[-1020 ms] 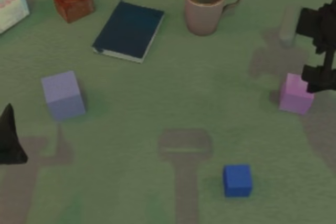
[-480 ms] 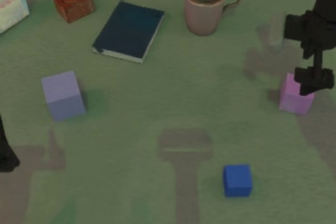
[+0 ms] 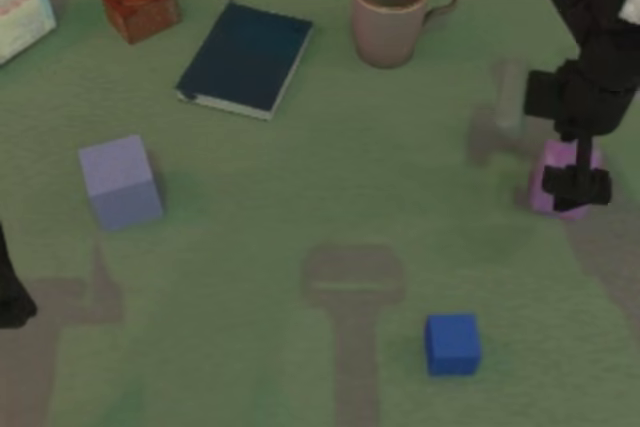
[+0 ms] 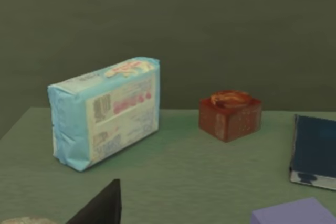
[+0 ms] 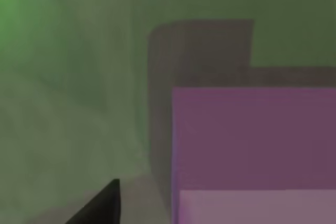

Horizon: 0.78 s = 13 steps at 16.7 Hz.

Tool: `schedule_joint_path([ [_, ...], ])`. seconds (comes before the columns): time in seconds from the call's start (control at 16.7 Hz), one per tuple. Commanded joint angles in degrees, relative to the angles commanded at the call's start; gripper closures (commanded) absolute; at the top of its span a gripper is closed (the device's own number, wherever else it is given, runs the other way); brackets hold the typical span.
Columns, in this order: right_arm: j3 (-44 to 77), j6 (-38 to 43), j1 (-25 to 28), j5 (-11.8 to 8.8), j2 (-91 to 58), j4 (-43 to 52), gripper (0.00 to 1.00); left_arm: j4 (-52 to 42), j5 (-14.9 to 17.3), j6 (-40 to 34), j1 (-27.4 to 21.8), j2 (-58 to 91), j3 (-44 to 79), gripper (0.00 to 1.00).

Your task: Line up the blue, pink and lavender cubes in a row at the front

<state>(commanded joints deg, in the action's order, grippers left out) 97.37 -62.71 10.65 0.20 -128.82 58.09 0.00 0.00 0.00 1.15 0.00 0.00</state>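
Top view: right tool [image 3: 575, 187] sits directly over pink cube [image 3: 545, 187] at tabletop's right side; can't tell its opening or grip. Lavender cube [image 3: 120, 182] far left, blue cube [image 3: 452, 344] front-center; left tool [image 3: 12, 292] parked at left edge. Right wrist: pink cube [image 5: 254, 150] fills view just below, faces square-on, no long axis.

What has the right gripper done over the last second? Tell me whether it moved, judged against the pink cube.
Yes. In the top view the right gripper has shifted left, from the pink cube's right edge to directly above it.
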Motion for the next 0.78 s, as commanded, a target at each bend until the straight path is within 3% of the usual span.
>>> schedule_joint_path([
  [0.42,-4.0,0.0,0.1,0.0,-2.0,-5.6,0.00,0.0,0.0,0.0,0.0,0.0,0.0,0.00],
  [0.78,-4.0,0.0,0.1,0.0,-2.0,-5.6,0.45,0.0,0.0,0.0,0.0,0.0,0.0,0.00],
])
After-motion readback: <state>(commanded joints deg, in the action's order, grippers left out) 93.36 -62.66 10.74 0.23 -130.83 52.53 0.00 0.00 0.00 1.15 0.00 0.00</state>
